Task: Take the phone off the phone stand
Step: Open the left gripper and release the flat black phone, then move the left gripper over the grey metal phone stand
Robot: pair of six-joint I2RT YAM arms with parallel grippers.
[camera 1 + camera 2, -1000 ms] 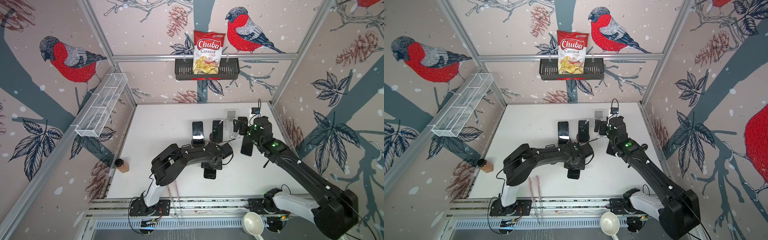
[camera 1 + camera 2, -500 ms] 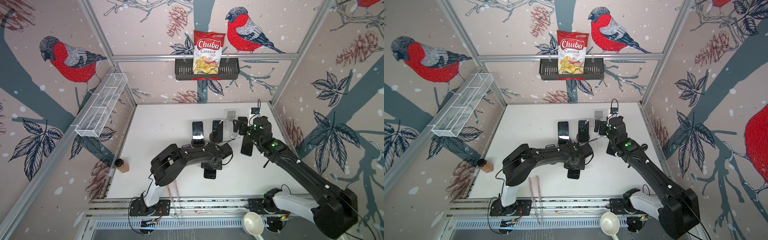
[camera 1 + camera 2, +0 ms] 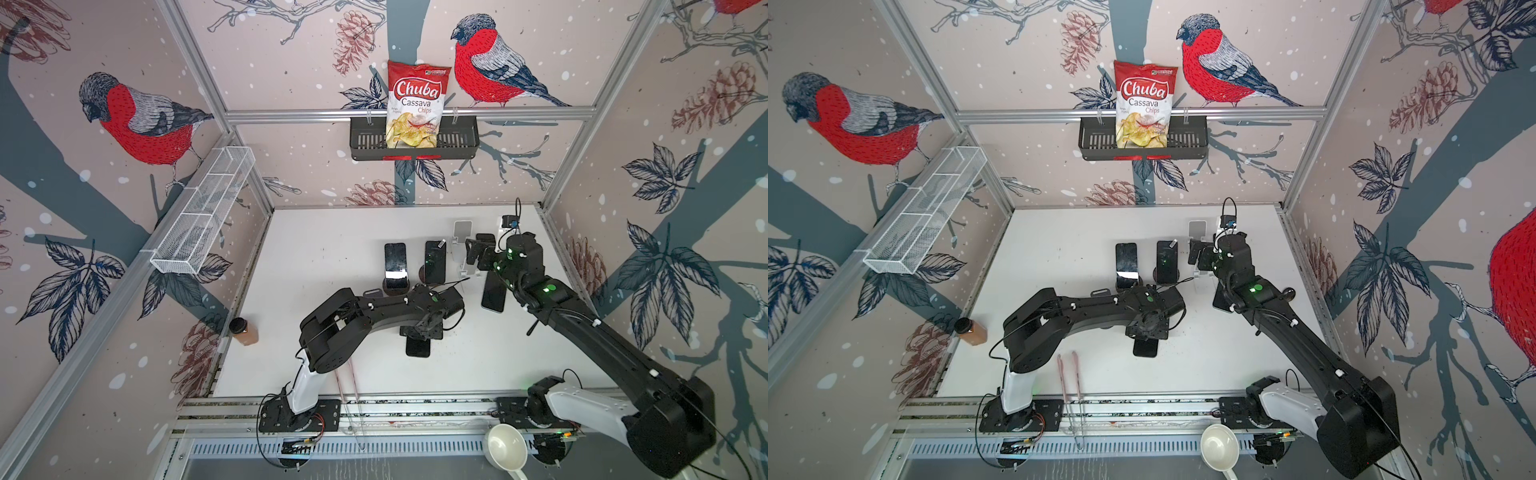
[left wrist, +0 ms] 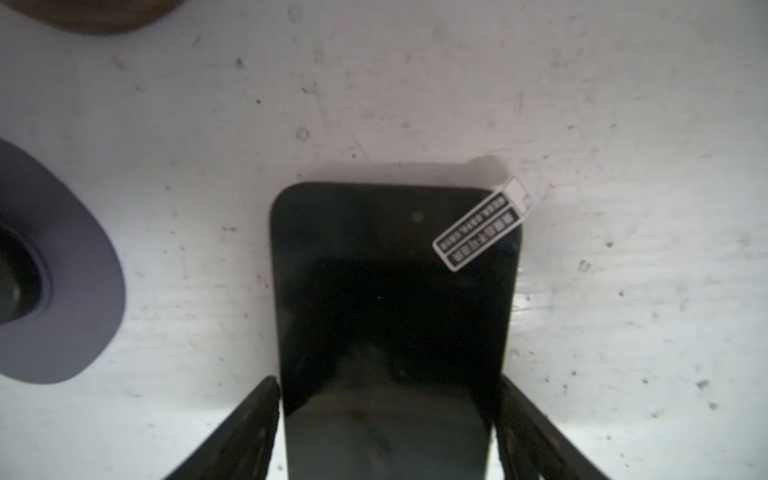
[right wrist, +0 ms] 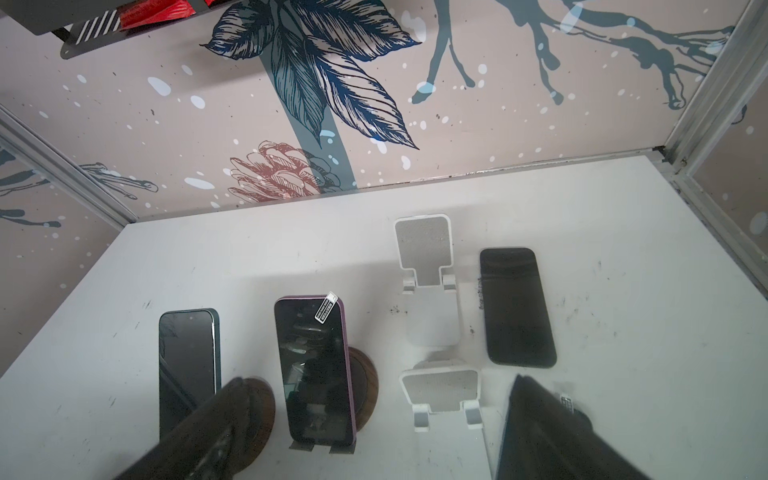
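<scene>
A black phone (image 4: 395, 299) with a white sticker on one corner lies flat on the white table (image 3: 332, 257), off any stand. My left gripper (image 4: 387, 380) straddles its middle, open, with a thin gap on each side of the phone (image 3: 417, 348). Two more phones (image 3: 395, 262) (image 3: 434, 259) lean on round wooden stands (image 5: 365, 386); the purple-cased one (image 5: 316, 370) also carries a sticker. My right gripper (image 5: 374, 432) hangs wide open above an empty white stand (image 5: 440, 395), holding nothing.
A second empty white stand (image 5: 428, 266) stands farther back, with a black phone (image 5: 515, 307) flat beside it. Another phone (image 3: 493, 293) lies under the right arm. A brown jar (image 3: 244, 332) sits at the left edge, and tongs (image 3: 1069, 374) and a white ladle (image 3: 505, 449) are at the front.
The left gripper's jaws have parted a little around the flat phone. The left arm and that phone have shifted slightly left; the right arm and the other phones stay where they were.
</scene>
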